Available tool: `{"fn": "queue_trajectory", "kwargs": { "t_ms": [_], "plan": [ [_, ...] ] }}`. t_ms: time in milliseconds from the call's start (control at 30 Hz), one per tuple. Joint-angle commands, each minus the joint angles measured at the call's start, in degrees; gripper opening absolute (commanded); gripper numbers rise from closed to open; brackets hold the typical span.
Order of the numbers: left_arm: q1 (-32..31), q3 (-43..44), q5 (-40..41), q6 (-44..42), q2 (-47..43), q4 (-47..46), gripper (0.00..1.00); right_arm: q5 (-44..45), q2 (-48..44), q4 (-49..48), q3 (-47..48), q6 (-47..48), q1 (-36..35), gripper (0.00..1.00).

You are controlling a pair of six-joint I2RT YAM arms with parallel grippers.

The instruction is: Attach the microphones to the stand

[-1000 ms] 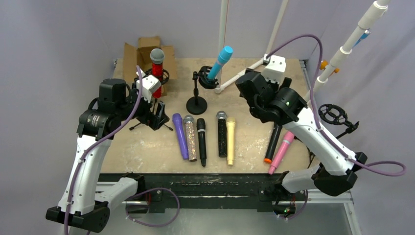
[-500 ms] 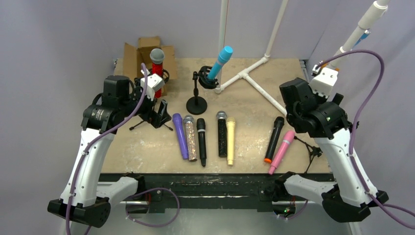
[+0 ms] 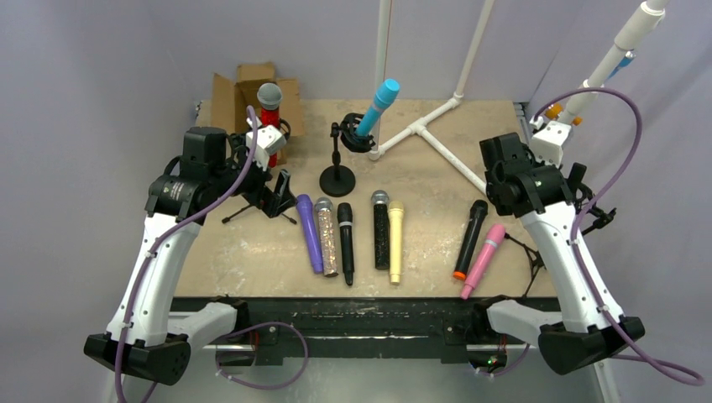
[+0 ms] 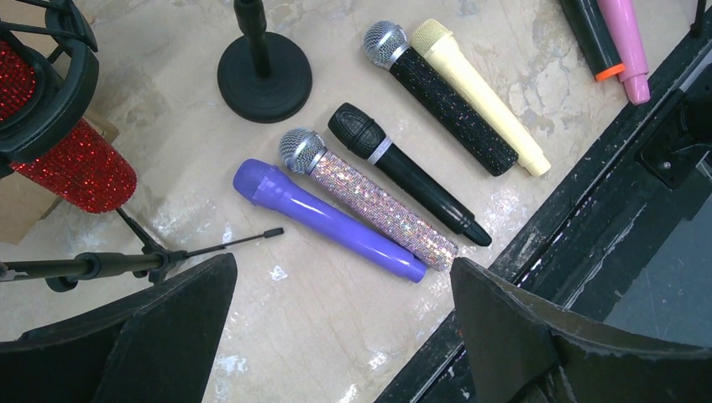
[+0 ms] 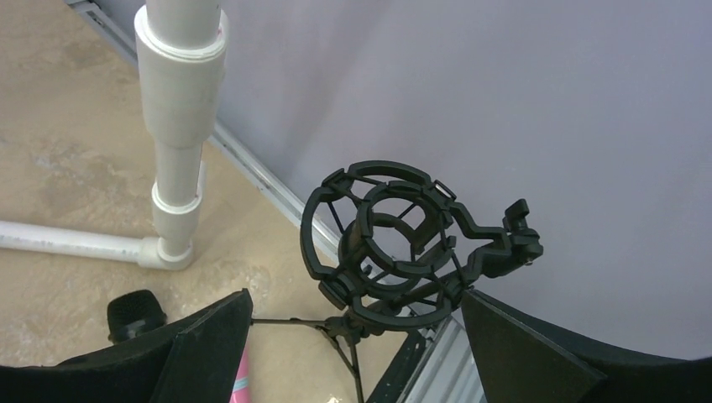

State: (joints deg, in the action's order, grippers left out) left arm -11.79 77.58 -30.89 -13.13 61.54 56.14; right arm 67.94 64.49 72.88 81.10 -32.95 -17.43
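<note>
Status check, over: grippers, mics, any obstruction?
Left gripper open, empty, near purple microphone. Right gripper open, facing empty shock mount. Seven microphones loose on table, two mounted. No obstruction seen.

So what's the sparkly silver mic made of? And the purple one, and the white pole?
The sparkly mic seems coated in tiny rhinestones or glitter: its body twinkles in many colours. The purple mic looks like smooth, glossy plastic, with a bright streak of light along it. The white pole looks like matt plastic pipe, with thicker sleeve joints where pieces meet.
</note>
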Motion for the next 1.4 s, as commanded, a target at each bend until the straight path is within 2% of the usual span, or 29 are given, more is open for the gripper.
{"fn": "queue_trajectory", "kwargs": {
  "t_ms": [0, 233, 500, 633, 800, 867, 1133, 1233, 1367],
  "plan": [
    [-0.3, 0.9, -0.7, -1.9, -0.6, -1.9, 1.00, 1.7, 0.0, -7.0, -1.7, 2.6, 2.4, 0.99],
    [-0.3, 1.2, -1.0, -2.3, 0.1, -2.0, 1.00, 0.9, 1.4, -15.9, -1.9, 8.3, 8.3, 0.99],
    [-0.3, 2.0, -0.4, -3.5, 0.2, -0.9, 1.00, -2.9, 4.4, -19.7, -5.0, 8.6, 12.5, 0.99],
    [-0.3, 1.8, -0.1, -3.7, 0.0, -0.7, 1.00, -4.6, 4.0, -20.2, -7.0, 8.0, 12.8, 0.93],
    [-0.4, 1.5, -0.1, -3.6, -0.2, -0.6, 1.00, -8.4, 3.3, -19.4, -7.4, 6.8, 12.7, 0.72],
    [-0.3, 1.4, 0.3, -3.6, -0.4, -0.5, 1.00, -10.2, 2.7, -18.6, -7.6, 6.1, 12.7, 0.61],
    [-0.3, 2.2, 1.6, -3.3, -1.3, 0.6, 1.00, -18.1, -1.1, -19.4, -5.5, 7.2, 12.8, 0.00],
    [-0.3, 1.8, 1.7, -2.8, -1.9, 0.4, 1.00, -18.4, -1.7, -19.4, -2.4, 8.4, 12.8, 0.00],
    [-0.3, 1.9, 2.4, -2.8, -2.1, 0.9, 1.00, -24.0, -2.4, -18.8, 2.5, 8.7, 12.7, 0.00]
  ]
}}
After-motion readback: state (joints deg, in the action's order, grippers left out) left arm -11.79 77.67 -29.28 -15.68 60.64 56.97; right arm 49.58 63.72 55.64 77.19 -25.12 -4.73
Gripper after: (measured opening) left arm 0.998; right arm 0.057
